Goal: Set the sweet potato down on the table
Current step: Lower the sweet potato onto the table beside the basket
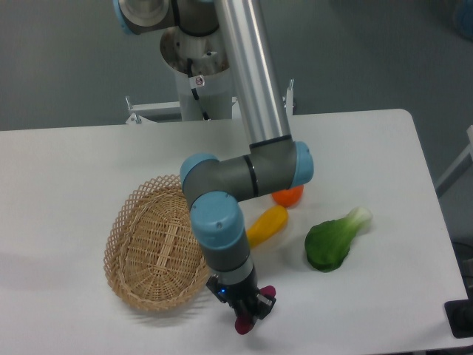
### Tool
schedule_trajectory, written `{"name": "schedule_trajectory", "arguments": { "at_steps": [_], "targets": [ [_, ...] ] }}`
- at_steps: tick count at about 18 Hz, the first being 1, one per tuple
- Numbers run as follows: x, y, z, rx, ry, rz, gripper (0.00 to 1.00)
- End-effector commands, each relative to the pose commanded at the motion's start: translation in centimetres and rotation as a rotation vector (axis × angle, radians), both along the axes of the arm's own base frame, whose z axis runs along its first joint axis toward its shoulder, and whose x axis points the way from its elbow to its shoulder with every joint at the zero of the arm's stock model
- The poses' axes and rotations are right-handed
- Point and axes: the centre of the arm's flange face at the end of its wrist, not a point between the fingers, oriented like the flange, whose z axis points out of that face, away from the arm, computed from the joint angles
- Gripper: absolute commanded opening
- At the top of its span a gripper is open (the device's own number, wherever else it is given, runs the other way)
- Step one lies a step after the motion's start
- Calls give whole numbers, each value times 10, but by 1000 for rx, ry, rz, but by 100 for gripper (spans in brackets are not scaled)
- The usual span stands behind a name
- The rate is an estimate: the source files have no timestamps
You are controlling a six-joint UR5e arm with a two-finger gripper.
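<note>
The sweet potato [244,323] is a small magenta-purple tuber; only its ends show, one below the gripper and one at its right side. My gripper [247,310] is shut on it, near the front edge of the white table [74,163], just right of the wicker basket. The gripper body hides most of the tuber. I cannot tell whether the tuber touches the tabletop.
An oval woven wicker basket [151,248] stands tilted left of the gripper. A yellow-orange elongated vegetable [267,224] lies behind the arm, a round orange fruit [288,196] behind that. A green bok choy [334,240] lies to the right.
</note>
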Motion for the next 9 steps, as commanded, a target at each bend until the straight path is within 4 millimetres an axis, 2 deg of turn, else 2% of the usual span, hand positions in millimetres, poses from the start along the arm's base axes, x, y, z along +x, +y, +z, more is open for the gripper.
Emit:
{"name": "schedule_trajectory", "arguments": {
  "at_steps": [6, 8, 9],
  "targets": [
    [5, -3, -9, -16, -10, -9, 31],
    [5, -5, -10, -18, -11, -10, 35],
    [5, -5, -9, -18, -11, -10, 41]
  ]
}}
